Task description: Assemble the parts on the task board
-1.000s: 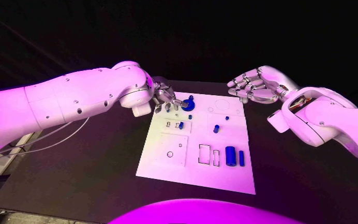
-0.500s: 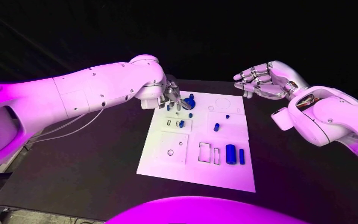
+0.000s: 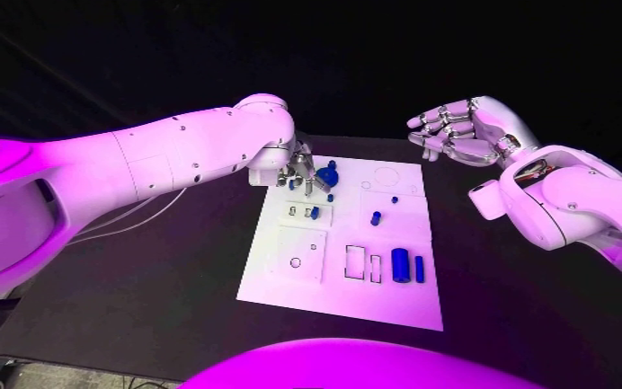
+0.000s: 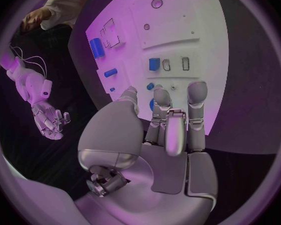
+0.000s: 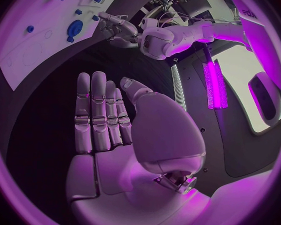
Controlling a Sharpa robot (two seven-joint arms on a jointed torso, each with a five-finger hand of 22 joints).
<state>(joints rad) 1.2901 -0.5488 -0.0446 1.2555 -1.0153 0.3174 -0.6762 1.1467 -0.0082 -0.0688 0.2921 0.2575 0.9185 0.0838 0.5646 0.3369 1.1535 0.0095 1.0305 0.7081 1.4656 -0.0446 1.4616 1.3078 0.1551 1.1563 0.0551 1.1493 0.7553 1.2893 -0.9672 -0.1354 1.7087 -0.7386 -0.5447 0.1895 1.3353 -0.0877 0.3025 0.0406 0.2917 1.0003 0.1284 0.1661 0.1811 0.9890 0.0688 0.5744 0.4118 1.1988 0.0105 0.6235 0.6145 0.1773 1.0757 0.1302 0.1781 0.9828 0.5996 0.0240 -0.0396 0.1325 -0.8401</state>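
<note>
Left hand (image 3: 298, 173) hangs at the far left corner of the white task board (image 3: 292, 281), fingers down beside a round blue part (image 3: 327, 176); whether it grips it, I cannot tell. Right hand (image 3: 464, 133) hovers well apart over the black table (image 3: 155, 290), fingers close together, holding nothing.

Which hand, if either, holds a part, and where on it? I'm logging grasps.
Right hand is open, holding nothing. Left hand hovers at the round blue part; a hold cannot be told.
</note>
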